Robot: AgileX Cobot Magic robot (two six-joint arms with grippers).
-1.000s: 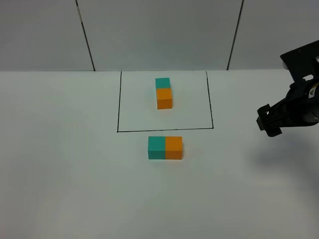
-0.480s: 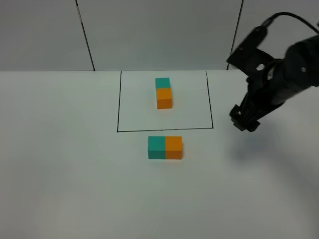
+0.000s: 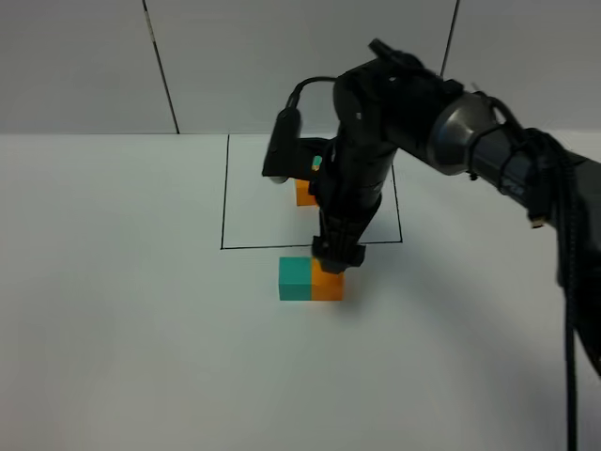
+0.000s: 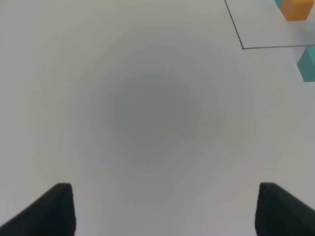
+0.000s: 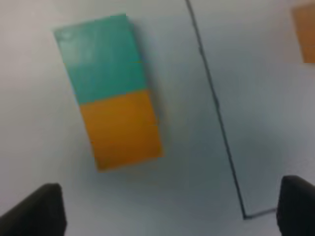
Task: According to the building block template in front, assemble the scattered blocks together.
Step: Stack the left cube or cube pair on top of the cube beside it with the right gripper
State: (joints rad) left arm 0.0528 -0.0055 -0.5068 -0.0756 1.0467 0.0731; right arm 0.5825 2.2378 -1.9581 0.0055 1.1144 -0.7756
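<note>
The scattered teal cube (image 3: 295, 279) and orange cube (image 3: 330, 286) lie side by side and touching, just in front of the black frame (image 3: 223, 197). My right gripper (image 3: 336, 256) hangs just above the orange cube. In the right wrist view the gripper (image 5: 170, 216) is open and empty, with the teal cube (image 5: 101, 56) and orange cube (image 5: 123, 128) ahead of its fingertips (image 5: 44, 209). The template (image 3: 302, 194) inside the frame is mostly hidden behind the right arm. My left gripper (image 4: 167, 216) is open and empty over bare table.
The white table (image 3: 113, 329) meets a grey panelled wall at the back. The right arm and its cable (image 3: 563, 282) stretch in from the right edge. In the left wrist view the frame corner (image 4: 242, 47) and template's orange cube (image 4: 297, 9) sit far off.
My right arm has swung in from the right edge, leftward and down, to just above the unframed orange cube, now covering most of the template. The cubes have not moved.
</note>
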